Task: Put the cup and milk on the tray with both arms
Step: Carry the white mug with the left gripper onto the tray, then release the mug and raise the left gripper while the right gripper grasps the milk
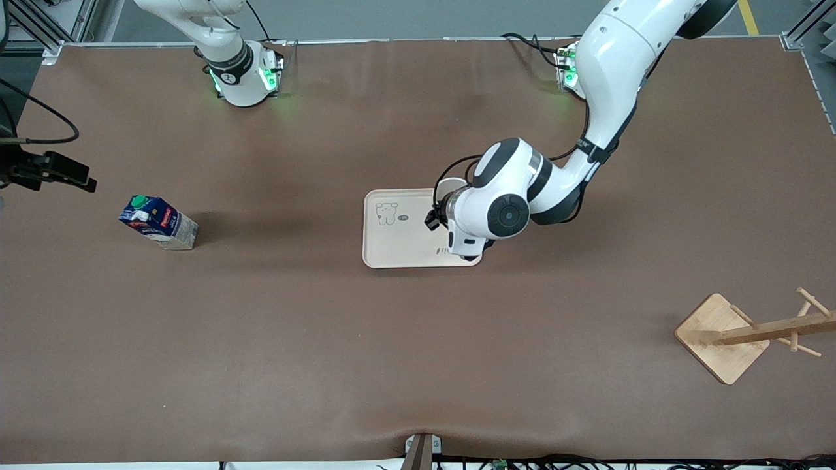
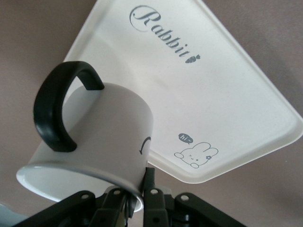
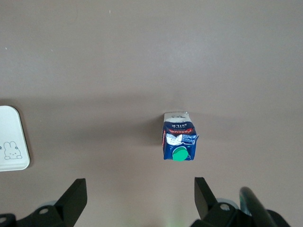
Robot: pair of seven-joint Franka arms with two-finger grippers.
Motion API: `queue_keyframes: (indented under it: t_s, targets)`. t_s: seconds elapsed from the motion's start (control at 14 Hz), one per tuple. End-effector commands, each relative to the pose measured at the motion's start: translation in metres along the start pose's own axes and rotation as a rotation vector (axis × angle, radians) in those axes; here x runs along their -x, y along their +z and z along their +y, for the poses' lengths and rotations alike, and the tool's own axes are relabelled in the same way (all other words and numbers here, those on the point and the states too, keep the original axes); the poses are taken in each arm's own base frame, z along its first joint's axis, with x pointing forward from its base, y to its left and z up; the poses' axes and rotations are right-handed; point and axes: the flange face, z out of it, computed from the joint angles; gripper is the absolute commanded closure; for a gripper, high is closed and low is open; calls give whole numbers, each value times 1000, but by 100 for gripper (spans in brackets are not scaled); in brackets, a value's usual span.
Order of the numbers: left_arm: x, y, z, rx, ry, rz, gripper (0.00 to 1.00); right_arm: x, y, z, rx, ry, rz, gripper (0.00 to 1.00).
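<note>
The cream tray (image 1: 398,245) lies mid-table; it also shows in the left wrist view (image 2: 199,90). My left gripper (image 2: 137,195) is shut on the rim of the white cup (image 2: 104,137), black handle out to the side. It holds the cup (image 1: 449,189) over the tray's corner that is farther from the front camera, toward the left arm's end. The cup hangs clear of the tray. The blue milk (image 1: 159,222) stands on the table toward the right arm's end. My right gripper (image 3: 140,194) is open and empty, high over the table beside the milk (image 3: 179,143).
A wooden rack (image 1: 722,336) with pegs stands near the front camera at the left arm's end. A tray corner (image 3: 12,142) shows in the right wrist view. The table is bare brown mat between the milk and the tray.
</note>
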Motion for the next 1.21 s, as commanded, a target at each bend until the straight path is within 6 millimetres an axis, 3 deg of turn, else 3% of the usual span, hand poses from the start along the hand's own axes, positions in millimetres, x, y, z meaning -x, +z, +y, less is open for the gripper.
queue_keyframes:
  t_s: [0.0,0.21,0.43,0.79,0.86,0.93,1.0,1.14]
  targets:
    - [-10,10,12,10,-40,-57,100,-18,43,-7,-6,3,-103,0]
    - [-23,8,11,22,-56,-82,100,-18,58,-11,11,101,-168,0]
    - [-32,19,9,11,-62,-99,100,-19,59,-15,16,118,-180,0]
    - [-50,29,3,-9,-57,-119,100,-29,84,15,7,137,-229,0]
    - [-53,33,3,-14,-59,-122,90,-30,86,16,7,140,-231,0]
    - [-57,39,2,-22,-52,-125,25,-30,88,15,11,140,-237,0]
    - [-56,42,2,-27,-44,-122,0,-31,88,16,16,145,-234,0]
    - [-55,37,3,-20,-41,-115,0,-34,98,23,14,152,-249,0]
